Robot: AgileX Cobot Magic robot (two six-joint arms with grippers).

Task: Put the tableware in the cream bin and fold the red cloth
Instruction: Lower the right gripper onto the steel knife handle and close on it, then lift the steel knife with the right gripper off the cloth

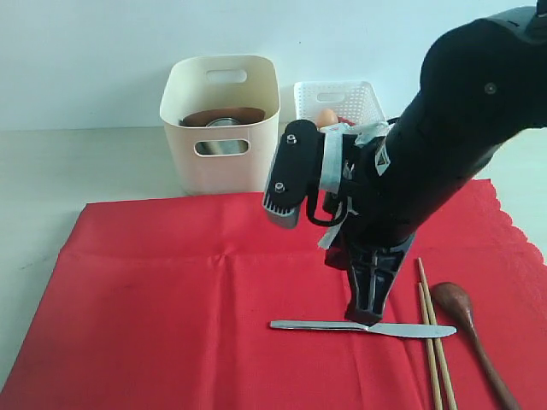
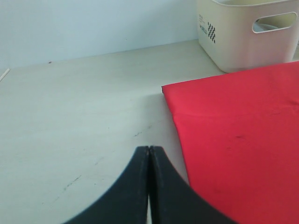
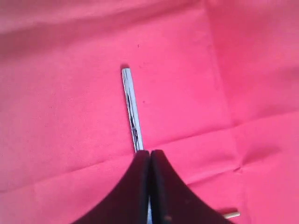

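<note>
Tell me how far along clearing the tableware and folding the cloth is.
Done: the brown plate and steel cup sit in the cream bin. In hand: nothing; the right end effector is shut above the metal knife, which lies on the red cloth. Remaining: the knife, wooden chopsticks and dark wooden spoon lie on the cloth, which is spread flat, unfolded. The left end effector is shut, holding nothing.

On the spread red cloth (image 1: 171,290) lie knife (image 1: 308,325), chopsticks (image 1: 432,342), spoon (image 1: 453,301); plate (image 1: 222,116) and cup (image 1: 224,147) inside cream bin (image 1: 184,162).
</note>
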